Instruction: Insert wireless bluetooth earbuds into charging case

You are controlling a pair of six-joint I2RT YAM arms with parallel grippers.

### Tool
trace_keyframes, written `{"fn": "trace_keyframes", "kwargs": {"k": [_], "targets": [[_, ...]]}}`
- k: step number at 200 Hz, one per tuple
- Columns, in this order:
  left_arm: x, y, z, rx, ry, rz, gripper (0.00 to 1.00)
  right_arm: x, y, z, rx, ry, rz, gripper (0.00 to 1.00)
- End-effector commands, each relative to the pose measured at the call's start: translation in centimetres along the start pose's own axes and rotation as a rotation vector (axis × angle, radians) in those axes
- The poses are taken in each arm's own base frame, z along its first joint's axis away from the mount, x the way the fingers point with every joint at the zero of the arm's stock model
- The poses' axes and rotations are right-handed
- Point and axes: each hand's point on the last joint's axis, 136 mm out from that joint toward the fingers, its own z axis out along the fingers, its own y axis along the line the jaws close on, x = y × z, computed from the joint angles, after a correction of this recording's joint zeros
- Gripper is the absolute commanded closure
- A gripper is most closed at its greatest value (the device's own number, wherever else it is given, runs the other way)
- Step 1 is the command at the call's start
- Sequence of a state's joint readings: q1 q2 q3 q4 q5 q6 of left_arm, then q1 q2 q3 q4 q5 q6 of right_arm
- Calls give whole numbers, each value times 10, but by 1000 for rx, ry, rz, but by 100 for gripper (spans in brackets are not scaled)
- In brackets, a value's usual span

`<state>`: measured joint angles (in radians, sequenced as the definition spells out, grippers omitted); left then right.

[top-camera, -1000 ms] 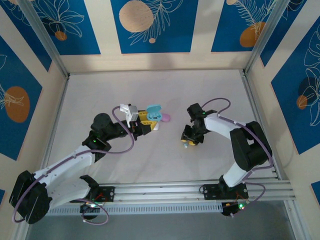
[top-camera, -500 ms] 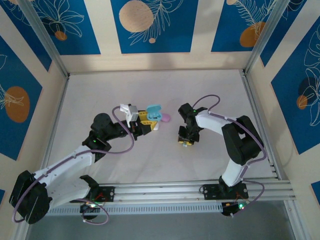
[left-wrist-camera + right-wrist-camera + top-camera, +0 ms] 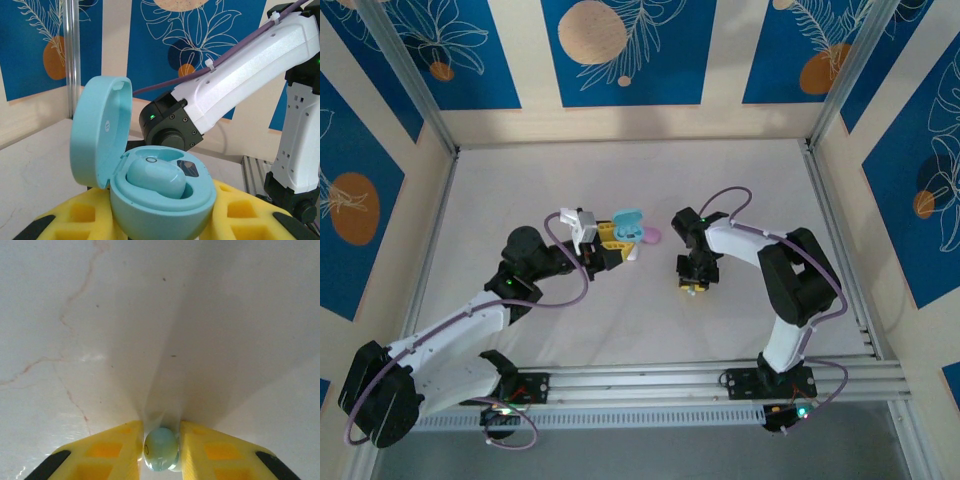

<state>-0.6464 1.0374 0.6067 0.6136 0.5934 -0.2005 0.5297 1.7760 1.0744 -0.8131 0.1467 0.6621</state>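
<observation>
One cyan earbud point(image 3: 160, 447) is about to be pinched by the right claw point(image 3: 692, 287); the left claw point(image 3: 612, 238) grips the open case point(image 3: 160, 200), waiting.

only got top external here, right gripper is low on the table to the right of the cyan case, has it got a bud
Observer: Not yet. In the right wrist view a cyan earbud is between the yellow fingers of the right gripper.
Operator: is the case ready for it
Observer: The cyan case sits open in the left gripper, with its lid swung up.
Operator: any slot free
Observer: One cyan bud is already seated, and the well beside it is empty.
</observation>
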Motion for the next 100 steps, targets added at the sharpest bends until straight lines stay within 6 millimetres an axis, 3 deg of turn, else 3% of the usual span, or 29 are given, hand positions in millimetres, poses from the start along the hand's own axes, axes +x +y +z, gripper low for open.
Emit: {"fn": "trace_keyframes", "kwargs": {"k": [1, 54, 100], "targets": [[-9, -7, 0, 18, -32, 29, 67, 4, -2, 0, 44, 29, -34, 73], [-10, -8, -3, 11, -34, 34, 67, 2, -3, 0, 64, 29, -49, 80], [-10, -7, -3, 7, -33, 36, 67, 1, 3, -20, 28, -28, -56, 84]]}}
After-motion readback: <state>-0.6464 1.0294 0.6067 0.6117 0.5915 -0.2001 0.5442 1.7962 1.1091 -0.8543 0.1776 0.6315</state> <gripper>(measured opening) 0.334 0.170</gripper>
